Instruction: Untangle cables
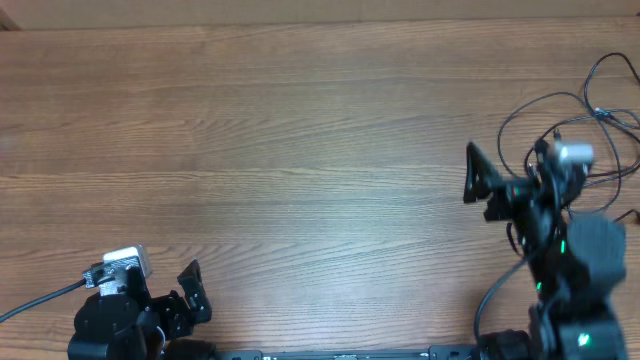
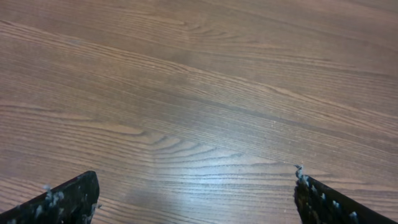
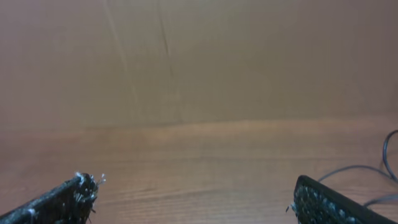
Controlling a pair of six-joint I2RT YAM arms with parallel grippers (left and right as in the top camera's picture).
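Speckled black fingertips [image 2: 68, 199] sit in the bottom corners of both wrist views. The jaws of the left gripper [image 2: 196, 174] are spread wide with nothing between them, only bare wood grain. The jaws of the right gripper [image 3: 193, 180] are just as wide and also hold nothing.

In the overhead view the cables [image 1: 597, 110] lie at the upper right of the frame. They are thin black cords in loose, overlapping loops, with one strand reaching toward the top right corner. Several strands pass out of sight under the right arm [image 1: 585, 260], which rises from the lower right corner. Whether the arm touches them cannot be told. In the right wrist view a couple of the thin strands curve along the right edge, beside the right-hand fingertip and outside the gap between the jaws.

All of this rests on the brown wooden desk [image 1: 300, 150]. The left arm [image 1: 120, 320] sits low at the lower left corner of the overhead frame, well apart from the cables. A plain cardboard wall [image 3: 249, 62] stands beyond the desk's far edge in the right wrist view.
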